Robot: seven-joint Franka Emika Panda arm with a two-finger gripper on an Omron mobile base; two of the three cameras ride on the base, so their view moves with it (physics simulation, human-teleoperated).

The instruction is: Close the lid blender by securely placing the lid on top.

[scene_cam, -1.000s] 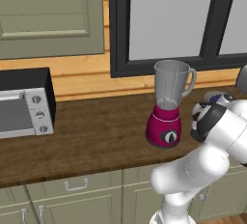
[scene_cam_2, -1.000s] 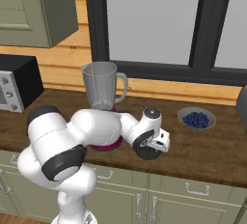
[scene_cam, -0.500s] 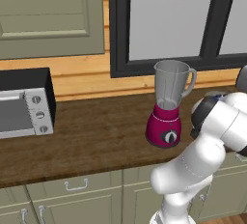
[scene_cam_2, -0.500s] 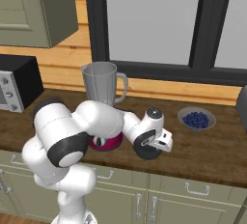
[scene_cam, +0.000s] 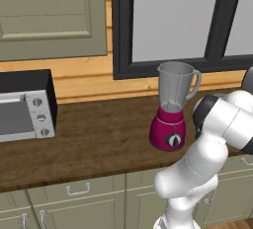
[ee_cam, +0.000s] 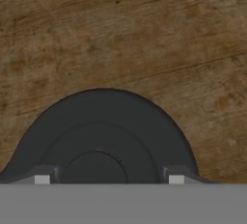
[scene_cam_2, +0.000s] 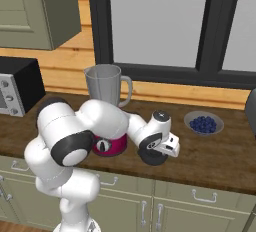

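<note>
Hand view shows the flat round dark grey lid (ee_cam: 99, 141) on the brown wooden counter (ee_cam: 144, 35), right of the magenta blender (scene_cam_2: 107, 108). The gripper (ee_cam: 108, 178) fingers stand spread, straddling its raised centre knob. It looks light, stiff and smooth; hold that knob.

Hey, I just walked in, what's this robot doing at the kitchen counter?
The robot's hand is lowered over the dark round lid, which lies flat on the wooden counter to the right of the blender. The fingertips sit on either side of the lid's central knob, not yet closed on it. The blender's jar is open on top, so the lid has not yet been picked up and placed.
</note>
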